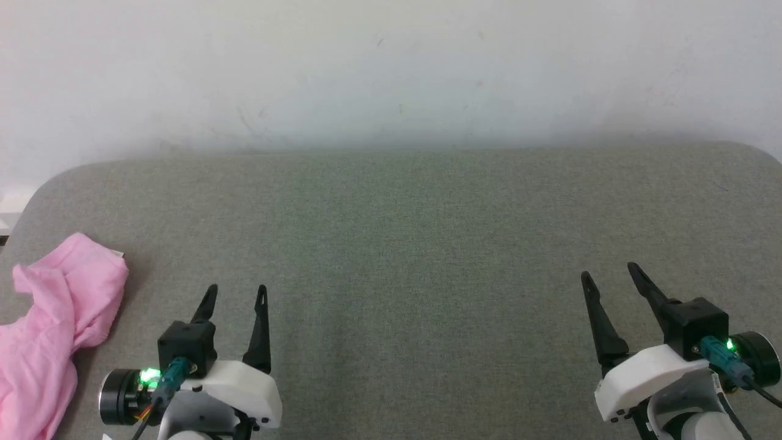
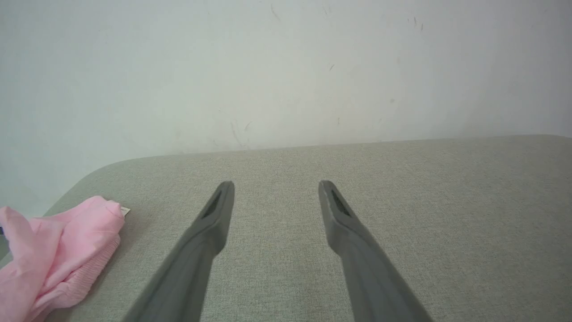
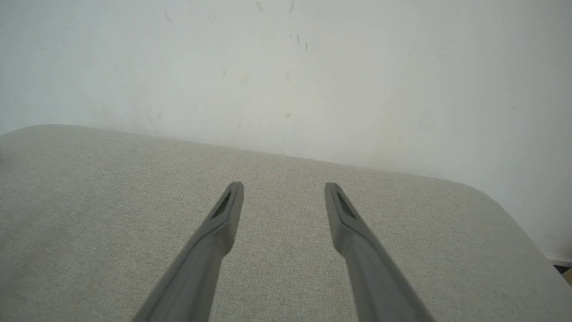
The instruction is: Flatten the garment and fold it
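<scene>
The pink garment (image 1: pixel 52 330) lies crumpled at the table's left edge, part of it running off the head view's lower left. A small white label peeks out at its far corner. In the left wrist view the garment (image 2: pixel 58 255) sits at the lower left, its gathered waistband showing. My left gripper (image 1: pixel 237 294) hovers open to the right of the garment, apart from it, with nothing between its fingers (image 2: pixel 210 219). My right gripper (image 1: pixel 611 274) stands open far to the right, over bare table, and is empty too (image 3: pixel 283 190).
A grey fabric-covered table (image 1: pixel 415 244) with rounded far corners spans the view. A white scuffed wall (image 1: pixel 391 67) rises right behind its far edge. Floor shows past the table's right corner (image 3: pixel 561 268).
</scene>
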Controlling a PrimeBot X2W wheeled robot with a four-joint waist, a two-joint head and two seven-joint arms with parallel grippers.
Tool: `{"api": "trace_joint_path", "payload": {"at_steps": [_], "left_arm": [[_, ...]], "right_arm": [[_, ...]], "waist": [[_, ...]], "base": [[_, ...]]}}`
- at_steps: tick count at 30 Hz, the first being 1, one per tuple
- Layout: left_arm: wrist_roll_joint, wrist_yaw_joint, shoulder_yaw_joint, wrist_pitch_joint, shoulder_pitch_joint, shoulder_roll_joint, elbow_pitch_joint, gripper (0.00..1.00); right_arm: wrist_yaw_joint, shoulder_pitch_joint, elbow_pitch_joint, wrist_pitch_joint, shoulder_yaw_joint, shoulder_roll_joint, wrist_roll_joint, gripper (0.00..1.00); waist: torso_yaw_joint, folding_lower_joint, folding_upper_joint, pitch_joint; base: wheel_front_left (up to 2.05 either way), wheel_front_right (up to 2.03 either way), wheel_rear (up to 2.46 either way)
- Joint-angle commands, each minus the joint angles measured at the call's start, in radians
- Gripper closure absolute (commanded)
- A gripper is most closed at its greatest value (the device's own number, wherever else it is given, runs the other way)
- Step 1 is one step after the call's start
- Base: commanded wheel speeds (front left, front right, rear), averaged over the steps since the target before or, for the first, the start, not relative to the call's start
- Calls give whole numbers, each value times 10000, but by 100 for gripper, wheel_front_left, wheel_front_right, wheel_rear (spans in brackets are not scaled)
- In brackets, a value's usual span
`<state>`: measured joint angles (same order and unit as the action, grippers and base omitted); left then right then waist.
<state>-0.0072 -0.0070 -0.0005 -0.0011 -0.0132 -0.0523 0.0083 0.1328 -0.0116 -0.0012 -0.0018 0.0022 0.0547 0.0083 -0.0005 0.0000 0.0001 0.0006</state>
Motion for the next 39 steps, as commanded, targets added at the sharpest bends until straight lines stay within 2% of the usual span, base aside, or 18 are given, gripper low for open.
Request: {"api": "trace_joint_path", "payload": {"at_steps": [1,22,39], "left_arm": [[-84,-16,-32,-92,-1,-2,31,0],[-494,-67,-203,-477,32,-22,185,0],[-864,-21,-138,-862,162,-164,329,0]], "right_arm": [[-1,-18,33,-84,-32,3,56,0],[-4,-149,-62,-375,-70,51,251,0],[-7,-294,-651,-376,24,58,332,0]], "waist": [[-2,0,-1,1],[213,0,-1,4],[1195,0,-1,55]], "base": [[0,0,0],[0,0,0],[0,0,0]]}}
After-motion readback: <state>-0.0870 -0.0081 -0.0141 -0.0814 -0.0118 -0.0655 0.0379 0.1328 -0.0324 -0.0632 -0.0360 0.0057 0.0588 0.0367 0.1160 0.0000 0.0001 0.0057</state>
